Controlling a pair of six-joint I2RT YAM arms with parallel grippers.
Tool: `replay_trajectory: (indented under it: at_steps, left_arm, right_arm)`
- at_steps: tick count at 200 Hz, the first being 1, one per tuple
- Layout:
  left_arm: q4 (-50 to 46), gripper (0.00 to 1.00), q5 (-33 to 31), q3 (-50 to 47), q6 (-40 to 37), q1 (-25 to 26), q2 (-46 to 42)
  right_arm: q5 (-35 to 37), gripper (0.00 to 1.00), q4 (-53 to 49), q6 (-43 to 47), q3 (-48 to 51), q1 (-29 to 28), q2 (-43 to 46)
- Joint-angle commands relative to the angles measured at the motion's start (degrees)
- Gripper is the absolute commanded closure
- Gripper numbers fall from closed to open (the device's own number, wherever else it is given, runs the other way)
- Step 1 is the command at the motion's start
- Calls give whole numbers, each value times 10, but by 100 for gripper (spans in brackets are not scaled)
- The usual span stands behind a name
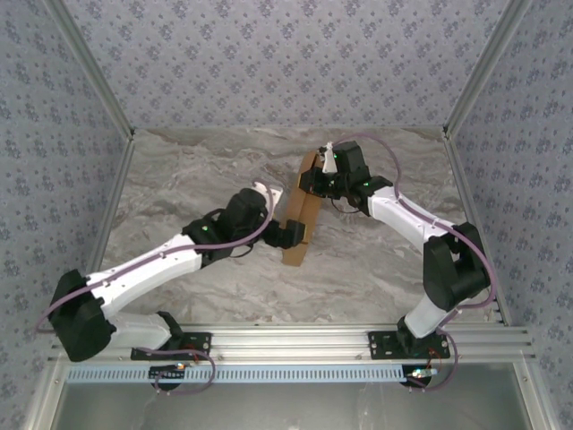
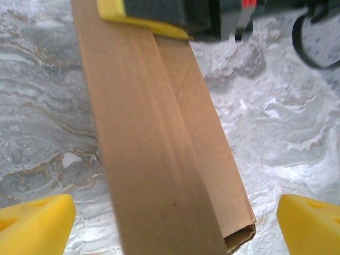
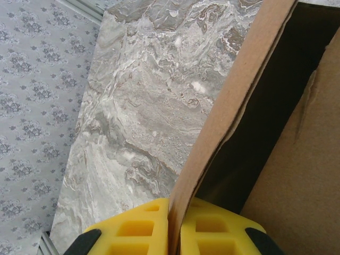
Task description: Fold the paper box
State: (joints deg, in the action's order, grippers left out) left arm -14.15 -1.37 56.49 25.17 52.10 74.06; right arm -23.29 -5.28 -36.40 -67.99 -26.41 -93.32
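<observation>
Mid-fold: right gripper [image 3: 174, 229] pinches paper box [image 2: 154, 138] wall edge. Left gripper [image 2: 175, 219] spread wide, box between its fingers, untouched. Next, probably: left re-grips, presses fold.

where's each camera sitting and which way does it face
top external: above, behind the bases, looking down on the table, both arms, the paper box.
left wrist: on the left arm, looking along the box; open left gripper flanks it.
right wrist: on the right arm, facing the box wall; right gripper shut on it.
shared: all three see the box.
</observation>
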Motion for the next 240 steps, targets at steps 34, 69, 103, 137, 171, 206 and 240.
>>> replay_trajectory:
  at_steps: [34,69,103,137,171,206,240]
  left_arm:
    - [-51,1,-133,51,-8,63,48]
    - [-66,1,-153,72,-15,79,80]
    - [-85,1,-176,89,-20,88,111]
    - [-82,1,-175,88,-19,89,125]
    - [-76,9,-175,82,-19,89,130]
    - [-64,16,-192,64,-19,89,124]
    - [-55,27,-208,49,-40,88,117]
  right_arm:
    - [36,89,-34,31,5,-3,-23]
    - [35,89,-32,31,6,-3,-24]
    - [35,89,-31,31,7,-4,-23]
    - [36,89,-32,32,8,-5,-20]
    - [35,89,-32,32,8,-5,-17]
    - [32,86,-33,33,5,-3,-7]
    - [32,79,-44,42,4,2,13]
